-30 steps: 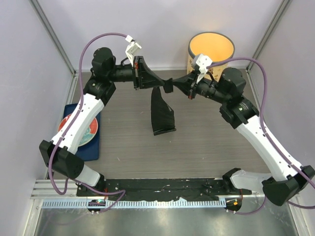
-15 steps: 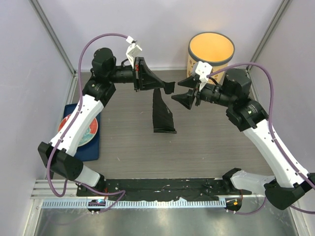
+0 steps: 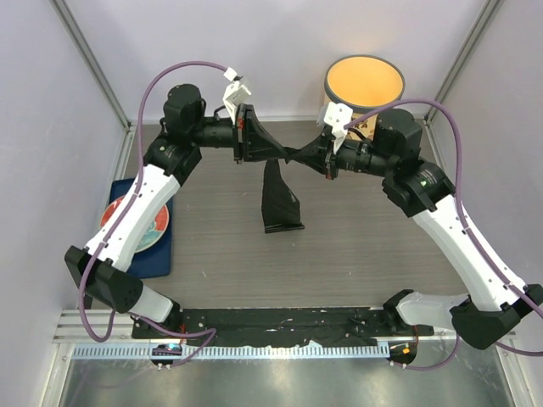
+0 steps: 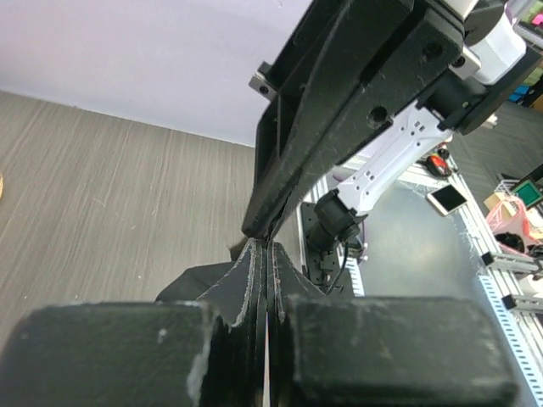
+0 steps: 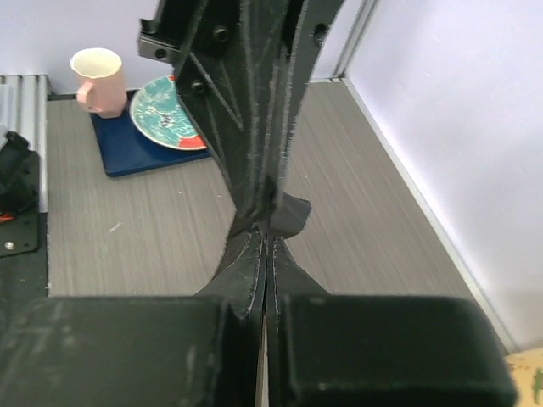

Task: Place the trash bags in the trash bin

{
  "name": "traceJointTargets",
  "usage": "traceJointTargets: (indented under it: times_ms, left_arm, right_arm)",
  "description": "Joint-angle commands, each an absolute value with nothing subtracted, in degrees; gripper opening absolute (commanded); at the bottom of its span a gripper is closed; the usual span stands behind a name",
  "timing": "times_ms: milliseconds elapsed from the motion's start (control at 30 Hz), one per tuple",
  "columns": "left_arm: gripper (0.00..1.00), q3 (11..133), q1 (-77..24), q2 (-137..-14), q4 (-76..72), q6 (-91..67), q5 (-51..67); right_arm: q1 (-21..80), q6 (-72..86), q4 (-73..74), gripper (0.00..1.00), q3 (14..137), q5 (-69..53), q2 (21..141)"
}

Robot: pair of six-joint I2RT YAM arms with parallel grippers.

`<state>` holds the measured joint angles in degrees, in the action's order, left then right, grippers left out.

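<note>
The black trash bag hangs as a folded strip above the middle of the table. Its top corner is pinched where the two grippers meet tip to tip. The left gripper and the right gripper are both clamped tight on that film. The trash bin stands upright behind the right gripper by the back wall, apart from the bag.

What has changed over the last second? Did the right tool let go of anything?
The right tool opened and backed off to the right, then came back left and shut on the top of the trash bag again, tip to tip with the left tool. The left tool stayed clamped on the bag, which hangs much as before. The trash bin has not moved.
</note>
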<state>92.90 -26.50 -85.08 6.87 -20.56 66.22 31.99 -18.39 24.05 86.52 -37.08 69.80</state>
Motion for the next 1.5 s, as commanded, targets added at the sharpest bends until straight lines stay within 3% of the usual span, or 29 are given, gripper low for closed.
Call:
traceJointTargets:
  times_ms: [0, 33, 67, 167, 300, 500, 767, 967, 1033, 1100, 1133, 1167, 1233, 1300, 1333, 1400, 1467]
  left_arm:
    - [0.06, 96.1, -26.7, -81.7, 15.8, -11.1, 66.5]
    - [0.13, 96.5, -26.7, -80.9, 22.5, -7.9, 65.4]
    - [0.34, 97.4, -26.7, -80.2, 26.4, -4.5, 64.3]
    - [0.63, 98.3, -26.7, -77.7, 42.8, 15.2, 57.1]
    - [0.69, 97.5, -26.7, -76.0, 47.6, 22.7, 51.9]
    - [0.77, 96.0, -27.9, -78.2, 35.2, 13.7, 54.7]
    - [0.78, 92.8, -32.4, -80.8, 19.3, -2.0, 53.9]
    - [0.69, 89.1, -32.8, -82.2, 6.5, -18.0, 59.9]
    - [0.64, 84.7, -32.8, -81.6, -5.5, -25.5, 59.1]
    - [0.52, 80.9, -32.8, -80.7, -14.5, -33.9, 56.2]
    - [0.34, 80.1, -32.8, -80.6, -15.9, -35.1, 55.0]
    - [0.22, 79.5, -32.8, -80.1, -16.9, -36.0, 54.4]
    - [0.00, 78.8, -32.7, -79.5, -15.3, -34.6, 54.1]
    - [0.00, 79.2, -32.1, -78.3, -9.4, -31.4, 53.7]
    - [0.00, 79.2, -31.6, -77.7, -7.7, -27.8, 53.2]
    - [0.00, 78.4, -30.2, -75.9, -4.5, -25.0, 51.0]
    - [0.00, 78.0, -29.9, -74.6, -1.3, -18.2, 48.1]
  right_arm:
    - [32.3, -23.5, 18.8, 0.01, 87.5, -32.0, 67.3]
    - [32.2, -24.3, 16.7, 0.01, 86.6, -29.5, 66.6]
    - [32.3, -27.4, 15.0, 0.01, 85.0, -28.7, 65.1]
    - [32.3, -31.8, 11.3, 0.01, 83.1, -29.2, 63.3]
    - [32.3, -40.8, 11.8, 0.01, 80.4, -33.4, 61.4]
    - [32.3, -43.9, 7.9, 0.01, 75.1, -38.8, 59.2]
    - [32.6, -43.7, 4.7, 0.01, 73.7, -42.1, 58.3]
    - [33.0, -42.6, 1.9, 0.01, 71.8, -40.9, 58.0]
    - [33.6, -42.5, 1.8, 0.01, 71.8, -39.0, 58.2]
    - [33.7, -42.4, 2.1, 0.01, 71.8, -38.2, 58.4]
    - [33.7, -42.0, 2.0, 0.01, 71.5, -37.5, 58.4]
    - [33.7, -41.6, 1.7, 0.02, 71.5, -37.2, 58.4]
    - [33.8, -39.4, 1.8, 0.23, 71.7, -35.3, 58.6]
    - [33.8, -37.0, 1.8, 0.45, 71.7, -28.6, 59.1]
    - [33.8, -33.8, 2.6, 0.62, 72.2, -25.4, 59.5]
    - [33.4, -28.2, 9.4, 0.71, 74.3, -14.5, 61.9]
    - [31.7, -20.5, 20.0, 0.92, 78.7, -12.9, 64.0]
